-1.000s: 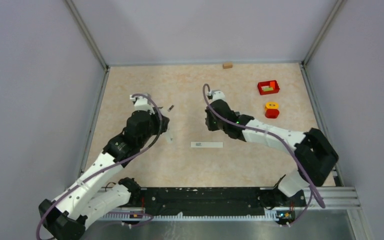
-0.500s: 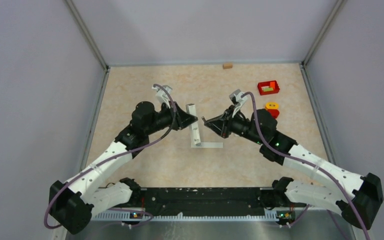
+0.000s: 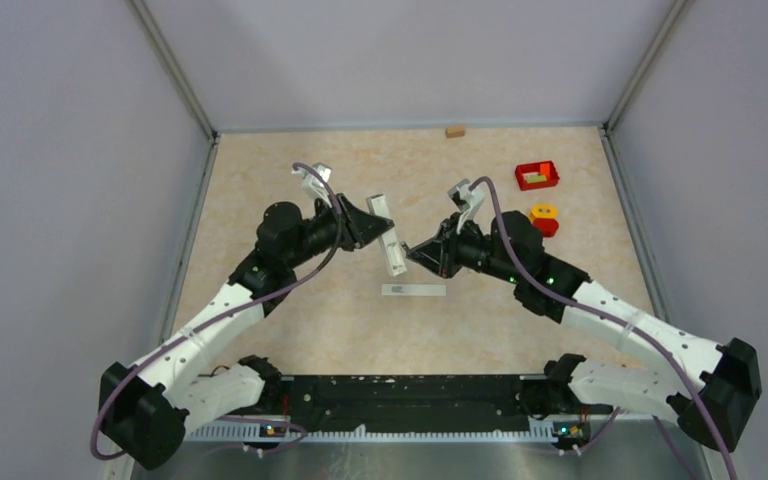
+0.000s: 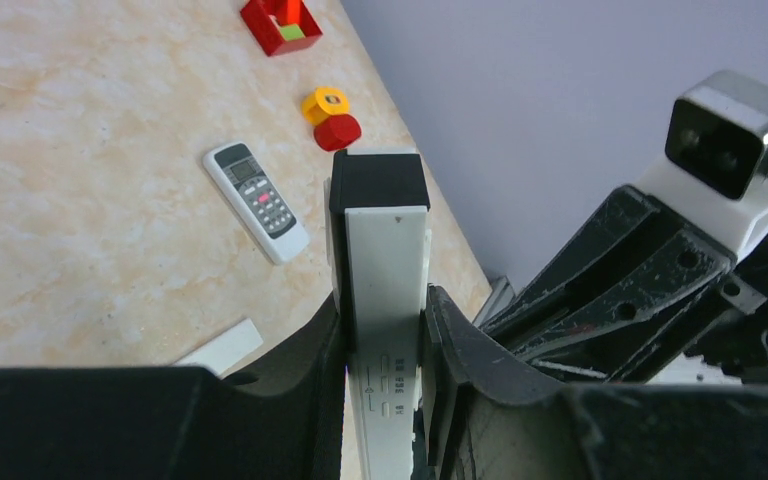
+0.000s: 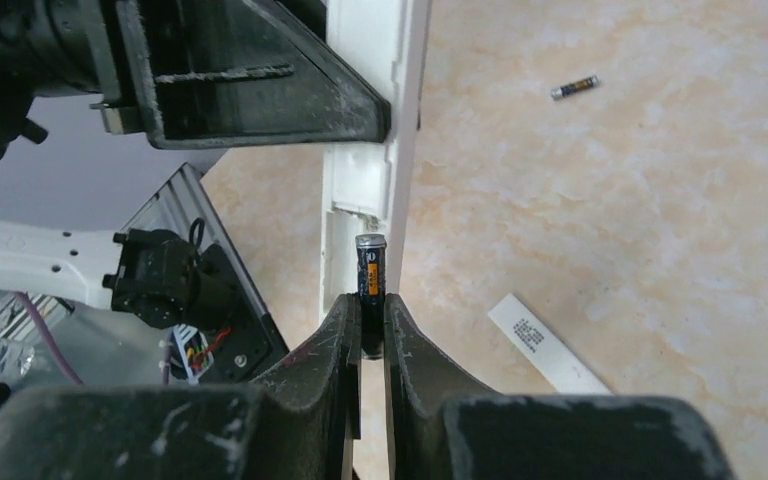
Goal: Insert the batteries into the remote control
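Over table [image 5: 660,200], battery [image 5: 371,275] parallel to remote [image 4: 388,260]

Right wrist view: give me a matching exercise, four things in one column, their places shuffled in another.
1 orange-marked battery
2 loose battery
3 labelled white bar
4 white casing

A in the left hand
B on the table, close to the camera
C in the right hand
D on the table, far from the camera

Pairs: 1-C, 2-D, 3-B, 4-A.
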`<state>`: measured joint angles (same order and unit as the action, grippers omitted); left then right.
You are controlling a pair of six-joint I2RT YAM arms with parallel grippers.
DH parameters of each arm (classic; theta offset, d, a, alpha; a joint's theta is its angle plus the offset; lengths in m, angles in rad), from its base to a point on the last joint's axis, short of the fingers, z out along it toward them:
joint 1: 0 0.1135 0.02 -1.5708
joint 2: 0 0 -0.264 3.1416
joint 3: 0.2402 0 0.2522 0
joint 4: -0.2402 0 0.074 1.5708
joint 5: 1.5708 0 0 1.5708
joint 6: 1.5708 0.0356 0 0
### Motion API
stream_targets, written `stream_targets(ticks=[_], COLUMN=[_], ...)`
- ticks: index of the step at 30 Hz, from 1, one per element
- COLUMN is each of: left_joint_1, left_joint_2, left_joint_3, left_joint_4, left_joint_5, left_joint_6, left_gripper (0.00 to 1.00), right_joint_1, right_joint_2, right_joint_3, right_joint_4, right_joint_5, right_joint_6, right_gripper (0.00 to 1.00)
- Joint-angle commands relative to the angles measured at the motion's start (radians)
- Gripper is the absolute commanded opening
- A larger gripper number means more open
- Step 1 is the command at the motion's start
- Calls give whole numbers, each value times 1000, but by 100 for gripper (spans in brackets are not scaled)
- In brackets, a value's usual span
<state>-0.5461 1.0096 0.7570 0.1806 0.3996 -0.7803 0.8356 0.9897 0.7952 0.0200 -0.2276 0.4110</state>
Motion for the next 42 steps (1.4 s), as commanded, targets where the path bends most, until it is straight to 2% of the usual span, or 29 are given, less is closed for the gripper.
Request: stream_targets(ticks=[1, 4, 7, 32, 42], left_joint_1=[43, 79, 101, 147, 149], left_joint_2=[4, 41, 75, 107, 100], left_joint_3=[-8, -8, -22, -66, -64], left_joint_4=[44, 30, 75, 167, 173], left_joint_5=[-88, -52, 18, 130, 148], left_joint_6=[-161, -274, -325, -399, -395], left_gripper=[0, 0, 0, 0, 0], right_joint_1=[5, 5, 6, 55, 61], right_joint_2=[35, 49, 74, 228, 262], right_joint_3=[101, 111, 138, 281, 304], right_joint_4=[-96, -100, -123, -259, -272], right_joint_5=[75, 77, 81, 115, 137], right_joint_6=[97, 151, 182, 145, 153], right_gripper=[6, 6, 6, 8, 17])
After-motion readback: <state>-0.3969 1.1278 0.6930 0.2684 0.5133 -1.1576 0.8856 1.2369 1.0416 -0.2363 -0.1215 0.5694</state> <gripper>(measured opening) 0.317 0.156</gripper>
